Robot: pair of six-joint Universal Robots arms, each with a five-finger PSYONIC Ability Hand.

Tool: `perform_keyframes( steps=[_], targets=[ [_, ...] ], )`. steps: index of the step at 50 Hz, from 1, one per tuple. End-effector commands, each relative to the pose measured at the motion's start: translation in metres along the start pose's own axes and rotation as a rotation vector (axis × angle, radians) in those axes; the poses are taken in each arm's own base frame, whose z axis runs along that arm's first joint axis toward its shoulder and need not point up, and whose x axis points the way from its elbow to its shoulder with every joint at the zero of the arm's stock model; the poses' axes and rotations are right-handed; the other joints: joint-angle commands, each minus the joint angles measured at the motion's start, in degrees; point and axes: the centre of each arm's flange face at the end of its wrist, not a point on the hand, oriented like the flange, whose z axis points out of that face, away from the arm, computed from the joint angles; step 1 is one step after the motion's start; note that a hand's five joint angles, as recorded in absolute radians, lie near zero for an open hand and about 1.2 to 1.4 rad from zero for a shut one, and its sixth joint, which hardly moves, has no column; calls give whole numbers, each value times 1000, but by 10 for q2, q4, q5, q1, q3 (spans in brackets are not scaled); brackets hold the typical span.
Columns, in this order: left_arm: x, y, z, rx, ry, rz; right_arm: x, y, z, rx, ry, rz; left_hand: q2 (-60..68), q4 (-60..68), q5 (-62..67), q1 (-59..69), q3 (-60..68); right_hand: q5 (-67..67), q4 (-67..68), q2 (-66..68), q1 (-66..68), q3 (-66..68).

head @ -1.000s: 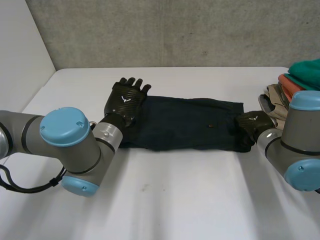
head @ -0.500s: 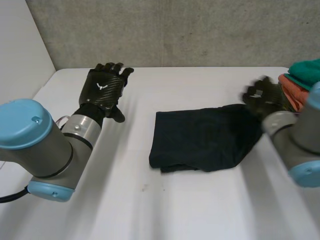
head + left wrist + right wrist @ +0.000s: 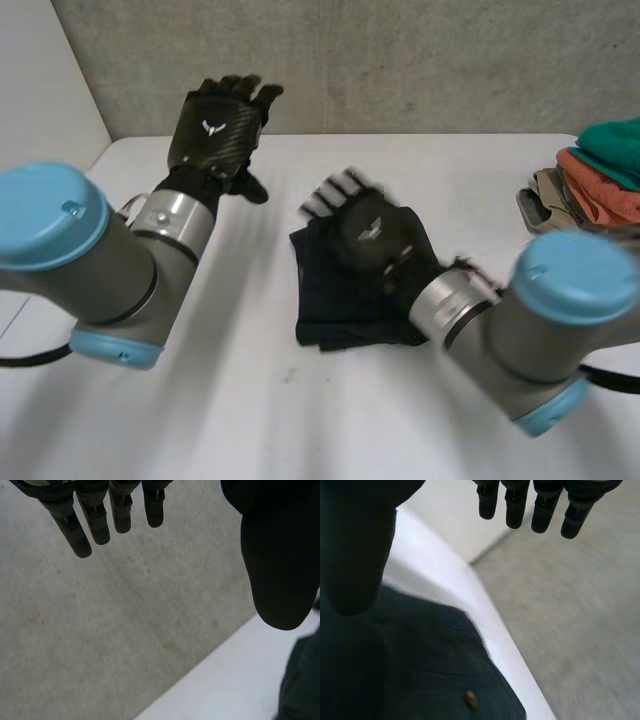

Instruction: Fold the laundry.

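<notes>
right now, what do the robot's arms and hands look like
The left arm and right arm are thick grey tubes with round light-blue caps and silver wrist cuffs. The left hand and right hand are black; the left one's back shows a woven pattern and a small white mark.

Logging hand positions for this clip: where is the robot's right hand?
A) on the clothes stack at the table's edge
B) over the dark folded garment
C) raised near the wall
B: the right hand, fingers straight, is over the dark garment; the left hand is the raised one.
</notes>
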Motion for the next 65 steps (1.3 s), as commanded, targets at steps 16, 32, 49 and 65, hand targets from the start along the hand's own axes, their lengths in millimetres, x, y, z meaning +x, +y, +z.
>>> perform_keyframes(
  steps=[16,32,49,65],
  targets=[
    [109,62,25,-253,260,-139,100,51,1,-360,193,512,-13,-11,-23,-4,-17,-28,-25,-25,-32,-25],
    [88,119,6,-577,219,-49,71,105,11,-501,38,389,-5,-3,-14,4,-8,-28,-25,-25,-32,-25],
    [68,-37,-1,-154,370,-104,45,25,-35,-358,150,158,-5,-3,-14,4,-8,-28,-25,-25,-32,-25],
    [59,-76,-28,-135,735,-281,-37,65,-37,-263,71,111,5,7,-4,14,2,-28,-25,-25,-32,-25]
  ],
)
